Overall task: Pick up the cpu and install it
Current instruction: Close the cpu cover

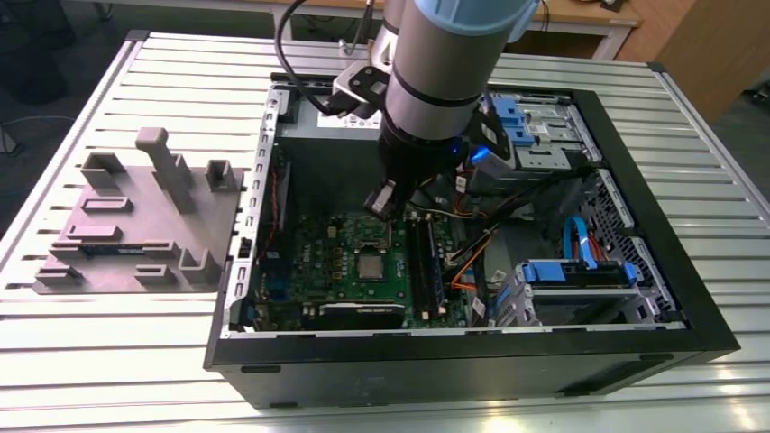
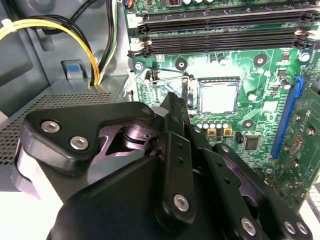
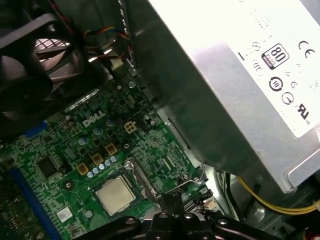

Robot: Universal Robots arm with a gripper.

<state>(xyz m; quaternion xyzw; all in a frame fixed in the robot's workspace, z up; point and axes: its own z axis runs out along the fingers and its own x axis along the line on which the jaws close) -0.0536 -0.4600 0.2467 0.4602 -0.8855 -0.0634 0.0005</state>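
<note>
The cpu (image 1: 371, 265) is a small silver square lying flat in the motherboard socket inside the open computer case (image 1: 673, 298). Both wrist views show the cpu (image 2: 218, 96) (image 3: 116, 194) with the socket's metal frame (image 3: 140, 180) raised beside it and the thin wire lever (image 3: 193, 176) swung out. My gripper (image 1: 382, 202) hangs above the board a short way from the socket, on the power supply's side. Its black fingers (image 2: 173, 107) come together in a narrow tip with nothing between them. The gripper (image 3: 170, 201) is not touching the cpu.
A big grey power supply (image 3: 240, 75) with a white label stands close beside the gripper. Memory slots (image 2: 220, 35), yellow and black cables (image 2: 50, 27), a fan (image 3: 25, 75) and blue drive cages (image 1: 578, 271) crowd the case. A grey fixture plate (image 1: 132, 225) lies outside it, at the exterior view's left.
</note>
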